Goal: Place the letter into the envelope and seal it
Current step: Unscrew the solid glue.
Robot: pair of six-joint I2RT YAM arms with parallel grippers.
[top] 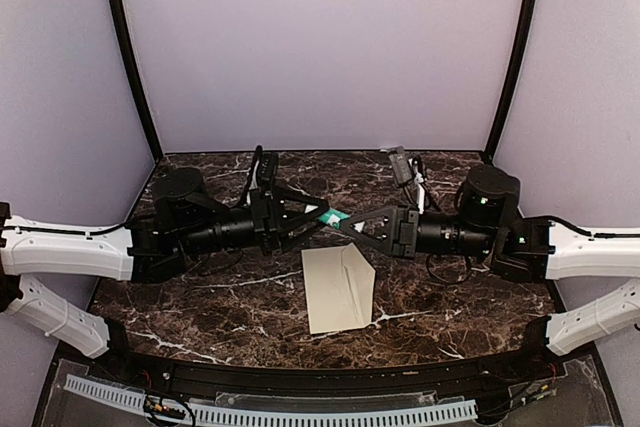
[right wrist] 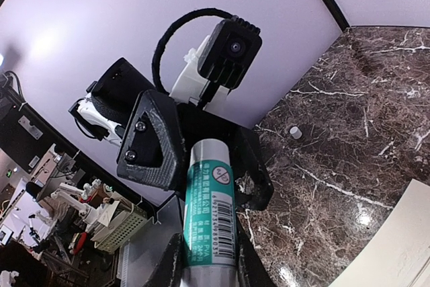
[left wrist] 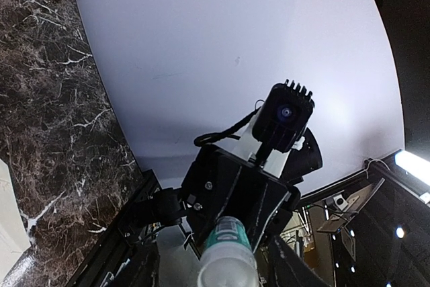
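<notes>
Right gripper [top: 350, 222] pinched glue stick [right wrist: 209, 213], up in air. Left gripper [top: 315, 215] at its other end; part open, not gripping it. Envelope [top: 338, 287] lay flat on desk [top: 200, 297], below both, a bit nearer, long side pointing away. Both arms equally close.

We are seeing a glossy dark brown white-veined marble tabletop [top: 230, 297], a matt cream paper envelope [top: 335, 292] and a smooth green-labelled plastic tube [right wrist: 209, 213].

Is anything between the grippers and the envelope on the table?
Nothing lies on the envelope. But a glue stick sits between the left gripper and right gripper, raised near its far edge. The right one is shut on it, so it is not free.
</notes>
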